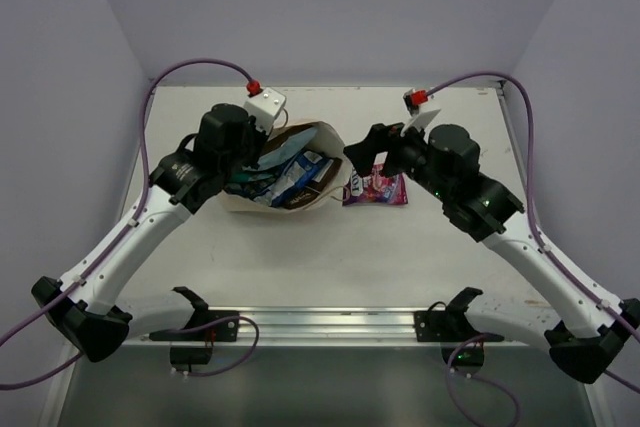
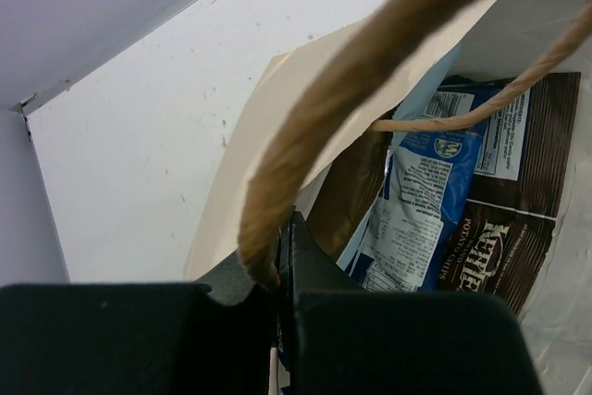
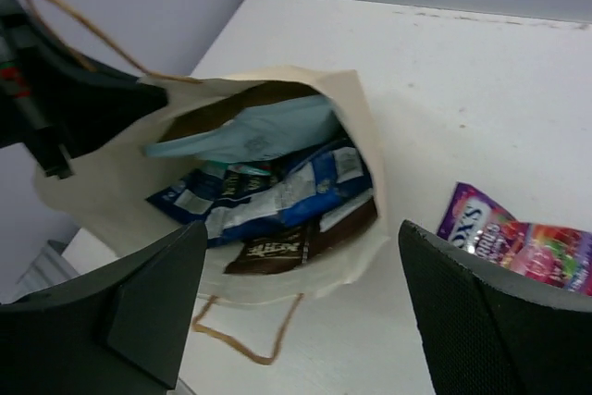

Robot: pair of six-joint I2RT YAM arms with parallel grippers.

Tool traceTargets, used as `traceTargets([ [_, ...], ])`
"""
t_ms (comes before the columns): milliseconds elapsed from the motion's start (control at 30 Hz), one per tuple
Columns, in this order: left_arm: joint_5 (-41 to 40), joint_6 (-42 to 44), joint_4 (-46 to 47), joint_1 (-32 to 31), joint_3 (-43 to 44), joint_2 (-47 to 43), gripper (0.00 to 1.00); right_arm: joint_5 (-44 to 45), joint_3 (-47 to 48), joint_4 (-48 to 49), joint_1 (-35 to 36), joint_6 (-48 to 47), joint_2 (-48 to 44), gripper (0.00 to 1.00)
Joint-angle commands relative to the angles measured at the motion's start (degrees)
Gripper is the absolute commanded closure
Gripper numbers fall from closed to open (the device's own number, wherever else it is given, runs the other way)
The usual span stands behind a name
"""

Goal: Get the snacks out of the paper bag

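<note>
The cream paper bag [image 1: 292, 208] lies near the table's middle with its mouth open toward the right arm. Its string handle [image 2: 351, 90] is pinched in my left gripper [image 2: 277, 270], which is shut and holds that side of the bag [image 2: 250, 154] up. Inside the bag [image 3: 365, 127] lie snacks: a teal packet [image 3: 250, 131], a blue-and-white packet [image 3: 277, 196] and a brown packet [image 3: 287, 249]. A magenta-purple packet [image 1: 380, 189] lies on the table just right of the bag. My right gripper [image 1: 362, 159] hovers open and empty over the gap between bag and magenta packet [image 3: 509, 238].
The bag's second string handle [image 3: 245, 344] lies loose on the white table [image 1: 300, 267] in front of the mouth. Lilac walls [image 1: 320, 7] close the table at the back and both sides. A metal rail [image 1: 320, 322] with the arm bases runs along the near edge.
</note>
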Motion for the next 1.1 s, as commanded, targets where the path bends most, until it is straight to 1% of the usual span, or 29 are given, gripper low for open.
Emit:
traceTargets([
  [0,-4.0,-1.2,-1.7,-0.5,2.2,-0.1,1.00,6.9,3.6,0.0,7.3,3.3,2.8,0.13],
  [100,-5.4,-2.7,-1.7,-1.0,2.7,0.0,1.00,10.2,6.8,0.2,12.5,12.0,7.6,0.12],
  [167,-6.2,-3.4,-1.4,-1.1,3.0,-0.7,1.00,10.5,7.9,1.1,14.9,15.3,10.9,0.12],
  [200,-6.9,-3.6,-1.1,-1.1,3.0,-0.9,1.00,11.5,8.6,1.7,15.4,19.1,12.0,0.12],
  [267,-7.2,-3.6,0.2,-1.2,2.6,-1.9,1.00,11.7,9.1,2.6,16.3,22.5,15.1,0.12],
  [300,-6.9,-3.4,0.5,-1.2,2.6,-2.1,1.00,11.9,10.3,2.5,16.6,25.9,16.3,0.12],
  [400,-6.4,-3.4,0.5,-1.2,3.2,-2.2,1.00,12.4,13.1,2.8,17.8,29.5,20.5,0.12],
  [433,-6.3,-3.3,0.5,-1.3,3.2,-2.3,1.00,14.0,13.7,2.9,18.1,31.5,21.4,0.12],
  [467,-6.2,-3.3,0.8,-1.3,3.2,-2.6,1.00,14.8,14.3,2.6,18.2,33.0,22.2,0.05],
  [500,-6.1,-3.0,1.1,-1.3,3.2,-2.6,1.00,16.0,16.0,0.9,18.3,36.4,24.1,0.01],
  [533,-6.0,-3.0,1.2,-1.3,3.1,-2.6,1.00,18.1,16.8,0.4,18.3,37.6,25.1,0.01],
  [700,-4.1,-3.3,2.2,-1.3,3.3,-2.2,1.00,21.3,21.0,0.4,18.3,41.0,31.6,0.01],
  [833,-4.2,-3.7,2.4,-1.4,2.5,-2.0,1.00,20.9,24.9,-2.0,18.3,41.8,35.9,0.01],
  [900,-4.1,-4.4,2.4,-1.5,2.4,-2.1,1.00,20.4,24.5,-1.7,18.3,43.0,36.8,0.04],
  [933,-4.0,-4.6,2.4,-1.5,2.2,-2.2,1.00,20.1,23.8,-0.9,18.3,43.2,36.9,0.09],
  [1067,-3.2,-5.6,3.2,-1.6,1.3,-2.9,1.00,20.0,23.0,0.9,18.1,43.3,38.5,0.12],
])
